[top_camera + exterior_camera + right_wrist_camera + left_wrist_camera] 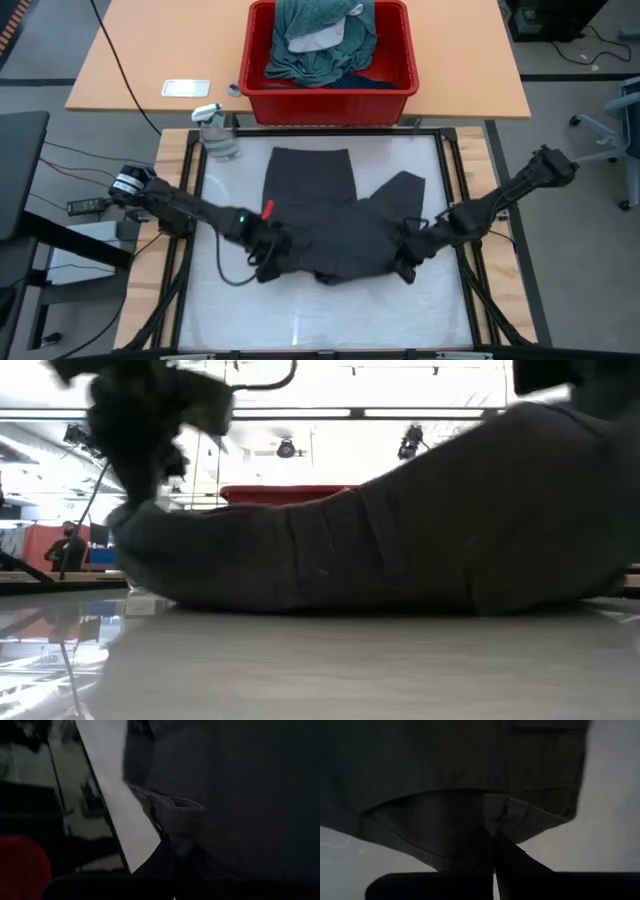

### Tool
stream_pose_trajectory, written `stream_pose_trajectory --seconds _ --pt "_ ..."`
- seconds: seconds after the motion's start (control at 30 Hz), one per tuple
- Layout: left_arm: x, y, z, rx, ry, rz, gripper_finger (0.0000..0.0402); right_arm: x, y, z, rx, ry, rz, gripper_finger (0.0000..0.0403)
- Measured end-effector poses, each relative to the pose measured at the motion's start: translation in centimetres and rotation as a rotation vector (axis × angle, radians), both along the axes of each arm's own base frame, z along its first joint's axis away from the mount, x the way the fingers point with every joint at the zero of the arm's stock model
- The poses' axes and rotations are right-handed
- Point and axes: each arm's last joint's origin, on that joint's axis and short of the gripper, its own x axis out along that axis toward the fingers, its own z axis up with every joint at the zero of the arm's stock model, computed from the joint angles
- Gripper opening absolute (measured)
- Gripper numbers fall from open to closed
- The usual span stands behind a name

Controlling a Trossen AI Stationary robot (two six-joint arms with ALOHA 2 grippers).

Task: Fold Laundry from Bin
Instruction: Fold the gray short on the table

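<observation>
A robotics lab: framed test table (200,300), trailing cables (70,160), office chair (615,110), ceiling strip lights (430,412).

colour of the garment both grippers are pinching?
Dark grey garment, plain; clearest in the high view.

No readable text, labels, brand marks or numbers in any view: nothing legible on the red bin (330,92), the dark grey garment (340,215), the small flat white item on the wooden desk (186,88), or in the room behind.
</observation>
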Motion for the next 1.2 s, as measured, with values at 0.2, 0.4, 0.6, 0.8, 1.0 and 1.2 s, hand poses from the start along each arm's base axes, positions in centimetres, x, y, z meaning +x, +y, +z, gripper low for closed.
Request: stream_pose_trajectory --seconds 0.2,0.4,0.6,0.8,1.0,1.2 --pt "-1.8 -2.6 -2.9 -0.056 -0.004 0.046 0.0011 0.8 2.4 -4.2 0.129 0.143 0.065 0.0036" --pt "-2.8 -4.1 -2.5 -0.094 0.007 0.129 0.0072 2.3 4.0 -2.6 0.316 0.097 0.193 0.0139" --pt "-4.6 -4.5 -0.6 -0.067 -0.036 0.196 0.0137 3.3 2.1 1.4 0.348 -0.080 0.209 0.0174" --pt "-4.9 -2.6 1.7 -0.028 -0.181 0.294 0.0156 4.0 -1.6 2.8 0.223 -0.218 0.129 0.0174" --pt "-3.0 0.0 3.0 -0.023 -0.354 0.400 0.0155 4.2 -5.1 1.5 0.018 -0.137 -0.041 0.0174" --pt "0.1 1.9 1.6 -0.021 -0.411 0.452 0.0154 3.8 -8.0 -1.7 -0.218 0.146 -0.186 0.0175"
